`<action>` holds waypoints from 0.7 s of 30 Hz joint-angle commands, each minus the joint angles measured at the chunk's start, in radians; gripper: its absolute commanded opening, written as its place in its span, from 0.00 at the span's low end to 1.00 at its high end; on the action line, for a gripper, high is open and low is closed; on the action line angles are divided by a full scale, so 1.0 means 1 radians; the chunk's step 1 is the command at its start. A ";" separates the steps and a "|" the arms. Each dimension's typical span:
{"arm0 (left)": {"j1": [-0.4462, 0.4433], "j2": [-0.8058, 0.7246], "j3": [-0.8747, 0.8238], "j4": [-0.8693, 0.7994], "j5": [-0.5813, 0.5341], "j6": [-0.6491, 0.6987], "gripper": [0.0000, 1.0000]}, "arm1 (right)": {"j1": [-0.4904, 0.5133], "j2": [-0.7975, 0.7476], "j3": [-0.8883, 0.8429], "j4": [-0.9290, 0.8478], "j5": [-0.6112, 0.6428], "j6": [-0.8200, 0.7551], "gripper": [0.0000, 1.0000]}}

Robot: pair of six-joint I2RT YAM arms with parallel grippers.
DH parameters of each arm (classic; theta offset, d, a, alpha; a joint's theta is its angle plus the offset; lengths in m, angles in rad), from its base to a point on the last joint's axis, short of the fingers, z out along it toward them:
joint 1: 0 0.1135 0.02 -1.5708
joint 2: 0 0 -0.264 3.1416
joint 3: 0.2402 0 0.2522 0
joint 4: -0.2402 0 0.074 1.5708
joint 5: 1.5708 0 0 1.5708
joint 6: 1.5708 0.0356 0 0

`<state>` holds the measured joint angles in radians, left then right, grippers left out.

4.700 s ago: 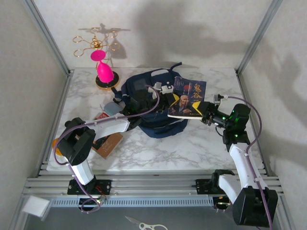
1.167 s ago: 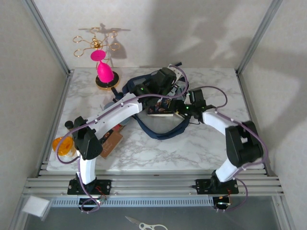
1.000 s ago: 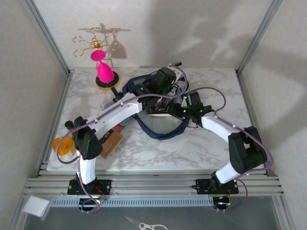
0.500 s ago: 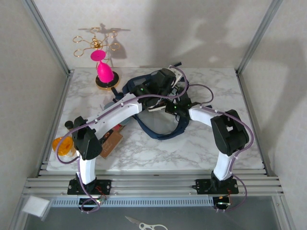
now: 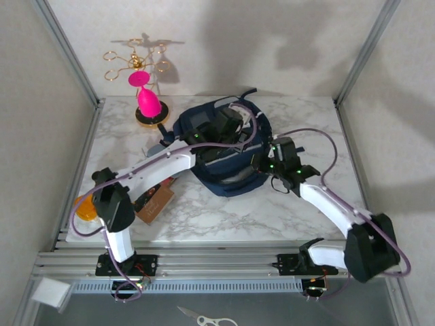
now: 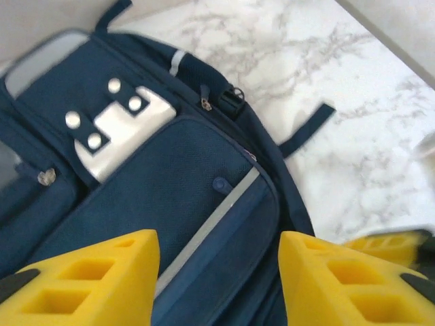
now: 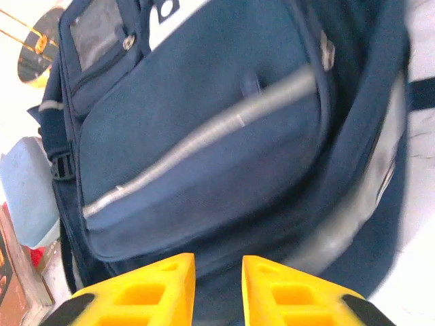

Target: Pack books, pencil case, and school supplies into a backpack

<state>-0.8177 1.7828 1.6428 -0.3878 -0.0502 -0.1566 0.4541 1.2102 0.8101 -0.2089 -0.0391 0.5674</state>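
Backpack (image 5: 230, 180) sits mid-table, navy with white trim, both arms reaching over it. Left gripper (image 6: 217, 285) hangs above the front pocket, yellow fingers well apart, nothing between. Right gripper (image 7: 217, 293) is at the bag's near-right edge, fingers nearly together with a thin gap, nothing seen clamped.

Key relation for the next pick, my read: the loose items lie off the backpack's left side, so the left arm is nearer and the right would have to cross the bag.
- Pencil case (image 7: 26, 190): grey-blue, touching the bag's left side, long axis roughly along that side.
- Brown book (image 5: 158, 204): flat on the table (image 5: 272, 210) near the left arm's base, long axis diagonal, near-left to far-right.
- Orange piece (image 5: 83, 208): at the table's left edge, well apart from the bag.

Writing: the grey-white patch (image 6: 126, 129) has round studs but no letters. The white marking at the top of the right wrist view is cut off and unreadable. No brand is legible
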 commanded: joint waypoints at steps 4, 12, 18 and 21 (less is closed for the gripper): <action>0.027 -0.358 -0.354 0.112 0.046 -0.314 0.61 | 0.037 -0.045 0.099 -0.198 0.016 -0.037 0.31; 0.165 -0.744 -0.753 -0.070 -0.161 -0.705 0.72 | 0.316 0.201 0.270 -0.131 -0.076 -0.038 0.42; 0.292 -0.901 -1.026 -0.072 -0.140 -0.860 0.73 | 0.446 0.460 0.417 -0.032 -0.161 -0.024 0.49; 0.305 -0.913 -1.098 -0.096 -0.179 -0.904 0.67 | 0.470 0.574 0.481 0.018 -0.206 0.002 0.51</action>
<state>-0.5259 0.8948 0.5884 -0.4397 -0.1692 -0.9367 0.9035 1.7187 1.2308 -0.2569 -0.1822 0.5495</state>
